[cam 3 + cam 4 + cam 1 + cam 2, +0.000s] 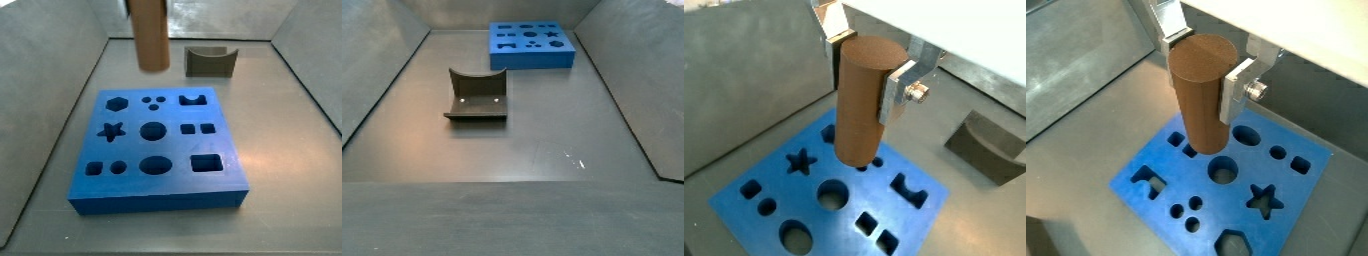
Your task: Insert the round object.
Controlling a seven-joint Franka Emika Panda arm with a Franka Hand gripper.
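The round object, a tall orange-brown wooden peg (858, 110), stands upright between the fingers of my gripper (870, 68). The silver finger plates (898, 92) press on its upper end from both sides. It shows the same way in both wrist views: gripper (1208, 66), peg (1203, 115). The peg hangs above the blue board (818, 137), near its middle. The board (1229, 200) has several shaped holes, among them a round hole (1223, 170) just off the peg's lower end. In a side view the peg (150, 35) hangs high above the board (160, 198); the gripper is out of frame there.
A grey-brown block with a curved notch (209, 61) stands on the grey floor behind the board, also seen in a wrist view (989, 145). In a side view the block (476, 96) lies nearer than the board (531, 62). Grey walls enclose the floor.
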